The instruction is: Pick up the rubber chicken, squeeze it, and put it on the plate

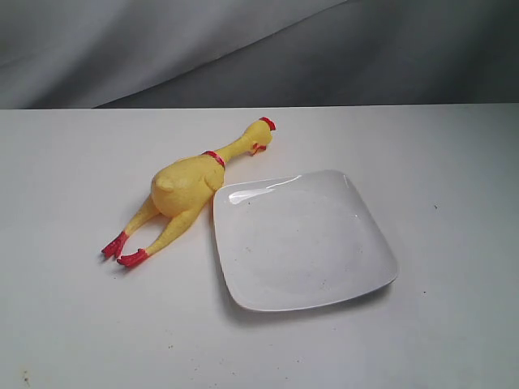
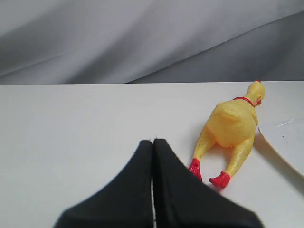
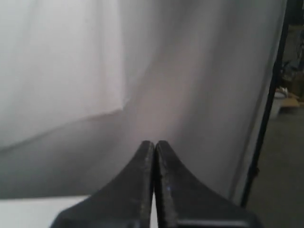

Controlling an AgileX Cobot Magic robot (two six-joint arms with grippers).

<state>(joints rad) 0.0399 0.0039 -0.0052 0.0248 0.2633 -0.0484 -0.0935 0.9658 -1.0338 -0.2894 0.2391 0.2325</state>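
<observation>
- The rubber chicken (image 1: 188, 188) lies flat on the surface (image 1: 81, 324), head toward the far edge and red feet toward the near left. Its plump body is just beside the plate (image 1: 304, 239) at the plate's far-left corner (possibly touching; I cannot tell).
- The left tool (image 2: 153, 141) has its jaws pressed together on nothing and hangs short of the feet. The right tool (image 3: 154, 142) is likewise closed and empty, and faces the grey backdrop.
- The step in hand looks like the reach. The left tool seems better placed, and it must spread its jaws before descending.
- Gripping across the plump body, not the thin neck, should give a firm hold and a real squeeze.
- The plate-side finger has little room, so entering nearer the hips, where the legs angle away from the rim, seems safer.
- Bare surface lies left of and in front of the chicken. The far edge is close behind its head.
</observation>
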